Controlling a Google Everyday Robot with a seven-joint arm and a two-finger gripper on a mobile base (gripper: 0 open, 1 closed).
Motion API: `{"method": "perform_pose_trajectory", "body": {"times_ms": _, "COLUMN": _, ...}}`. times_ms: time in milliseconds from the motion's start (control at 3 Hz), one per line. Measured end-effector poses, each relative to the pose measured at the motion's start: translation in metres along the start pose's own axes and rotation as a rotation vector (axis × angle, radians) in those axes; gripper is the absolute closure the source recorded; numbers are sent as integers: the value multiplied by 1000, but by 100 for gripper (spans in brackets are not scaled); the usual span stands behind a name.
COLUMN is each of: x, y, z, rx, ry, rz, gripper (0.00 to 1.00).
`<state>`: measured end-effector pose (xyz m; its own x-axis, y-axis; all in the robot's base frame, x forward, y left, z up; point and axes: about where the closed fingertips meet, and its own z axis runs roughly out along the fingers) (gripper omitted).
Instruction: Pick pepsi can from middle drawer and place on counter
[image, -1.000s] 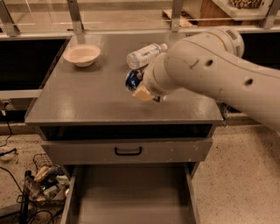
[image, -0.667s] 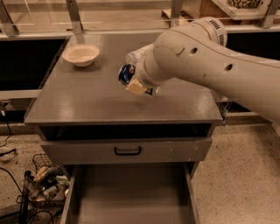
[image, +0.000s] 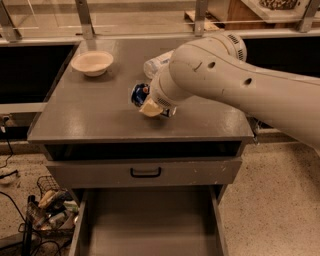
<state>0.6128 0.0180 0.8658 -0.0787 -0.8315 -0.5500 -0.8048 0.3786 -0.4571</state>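
Observation:
My gripper (image: 147, 101) hangs just above the middle of the counter (image: 95, 117), at the end of the big white arm coming in from the right. It is shut on the pepsi can (image: 138, 94), a small dark-blue can whose left end sticks out of the fingers. A tan fingertip (image: 150, 108) shows under the can. I cannot tell whether the can touches the counter. The middle drawer (image: 150, 220) stands pulled out at the bottom of the view, its grey floor bare.
A white bowl (image: 92, 62) sits at the counter's back left. A clear plastic bottle (image: 156, 63) lies behind the gripper, partly hidden by the arm. A shut drawer front with a black handle (image: 145, 172) is under the counter. A wire basket of clutter (image: 50, 207) stands on the floor at left.
The gripper has carried the can a little to the left and slightly lower over the counter. The bowl, bottle and drawer have not moved.

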Motion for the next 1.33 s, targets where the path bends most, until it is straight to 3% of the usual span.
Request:
{"method": "perform_pose_trajectory", "body": {"times_ms": 667, "x": 4, "y": 22, "z": 31, "rx": -71, "ry": 2, "rz": -3, "gripper": 100}}
{"method": "perform_pose_trajectory", "body": {"times_ms": 1000, "x": 2, "y": 20, "z": 28, "rx": -71, "ry": 1, "rz": -3, "gripper": 98}}
{"method": "perform_pose_trajectory", "body": {"times_ms": 1333, "x": 2, "y": 20, "z": 28, "rx": -71, "ry": 1, "rz": -3, "gripper": 75}}
